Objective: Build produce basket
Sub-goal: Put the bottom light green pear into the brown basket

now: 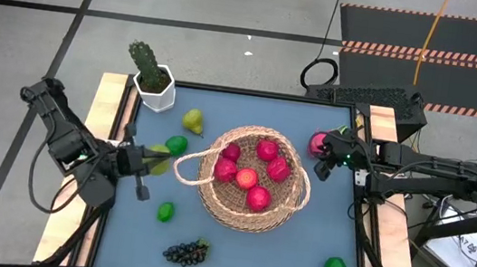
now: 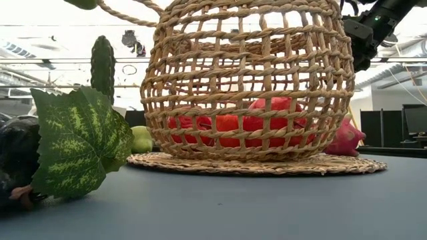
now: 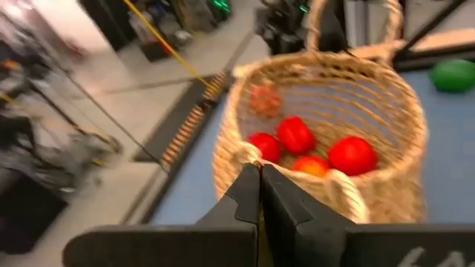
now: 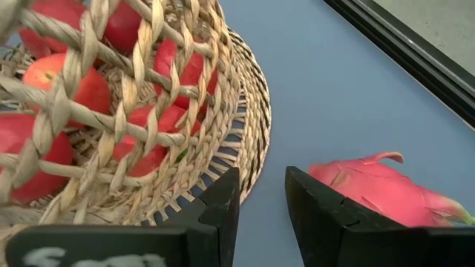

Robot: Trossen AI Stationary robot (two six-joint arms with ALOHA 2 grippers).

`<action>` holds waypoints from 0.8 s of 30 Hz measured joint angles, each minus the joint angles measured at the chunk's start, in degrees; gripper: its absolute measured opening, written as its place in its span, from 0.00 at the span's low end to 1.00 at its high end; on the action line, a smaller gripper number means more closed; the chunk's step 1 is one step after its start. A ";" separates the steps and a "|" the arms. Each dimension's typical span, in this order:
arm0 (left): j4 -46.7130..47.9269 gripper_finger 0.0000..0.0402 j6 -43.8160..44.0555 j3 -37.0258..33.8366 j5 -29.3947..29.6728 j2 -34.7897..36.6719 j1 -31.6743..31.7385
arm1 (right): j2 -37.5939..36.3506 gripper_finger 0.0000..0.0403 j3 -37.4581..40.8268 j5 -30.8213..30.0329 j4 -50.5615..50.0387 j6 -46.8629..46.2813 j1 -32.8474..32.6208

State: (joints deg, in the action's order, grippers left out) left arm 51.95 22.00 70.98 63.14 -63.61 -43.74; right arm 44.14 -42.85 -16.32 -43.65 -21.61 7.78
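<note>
Right gripper [image 1: 324,162] hovered narrowly parted, empty, beside dragon fruit [image 1: 317,143]. Left gripper [image 3: 260,189] shut in the air near basket [image 1: 289,204] handle. Risk: narrow gap pushes fruit, basket shifts.

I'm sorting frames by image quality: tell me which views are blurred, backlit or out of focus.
Left wrist view: smeared throughout, the basket and the room behind soft. Low view: bright ceiling behind the weave, so the near side reads dim; the leaf in the foreground looms large. Right wrist view: the nearest strands are soft, the dragon fruit sharp. High view: even light, no glare.
</note>
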 joint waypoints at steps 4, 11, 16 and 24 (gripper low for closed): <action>-0.01 0.01 -0.31 0.00 6.40 0.28 -1.15 | 0.00 0.25 0.00 0.00 1.38 0.41 -0.01; -5.39 0.01 1.47 -1.23 10.15 0.33 -1.38 | 0.00 0.25 0.00 0.09 4.83 3.25 -0.01; -15.64 0.01 -4.51 -4.69 9.98 0.26 -1.38 | -0.31 0.24 0.00 1.71 7.43 5.52 -0.01; -20.48 0.01 -11.57 -5.79 12.47 0.30 -1.16 | -3.95 0.05 0.00 4.44 13.63 9.21 -2.43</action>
State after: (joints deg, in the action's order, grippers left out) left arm 31.47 10.43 65.19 75.61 -63.31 -44.90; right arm 40.19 -42.85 -11.88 -30.02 -12.40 5.35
